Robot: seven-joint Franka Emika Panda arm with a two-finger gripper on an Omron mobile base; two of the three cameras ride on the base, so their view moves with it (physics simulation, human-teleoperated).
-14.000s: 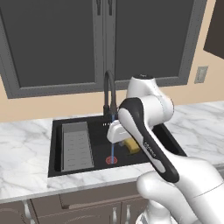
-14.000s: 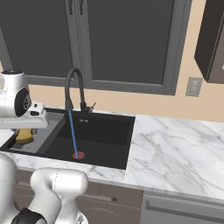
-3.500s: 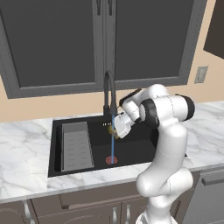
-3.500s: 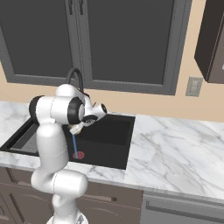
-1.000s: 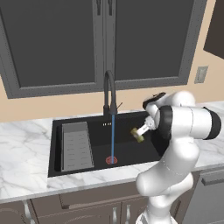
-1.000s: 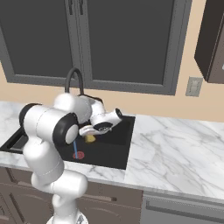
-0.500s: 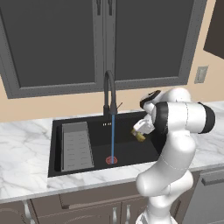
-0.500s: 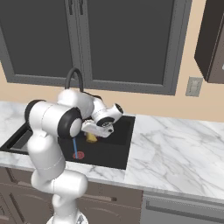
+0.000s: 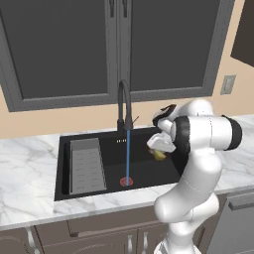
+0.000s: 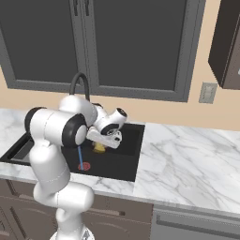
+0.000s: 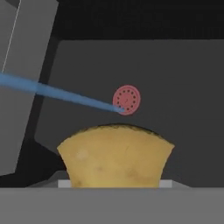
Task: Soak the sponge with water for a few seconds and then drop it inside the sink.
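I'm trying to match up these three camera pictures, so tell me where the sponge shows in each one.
Left base view: the sponge is right of centre, at the gripper, over the sink, right of the water.
Right base view: left of centre, below the gripper.
Hand view: bottom centre.
Shared landmark: the red-ringed drain.

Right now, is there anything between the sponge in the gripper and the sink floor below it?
Nothing visible. The gripper holds the sponge over the right part of the sink, with bare black basin floor beneath. The water falls to its left onto the drain, and the rack sits at the far left.
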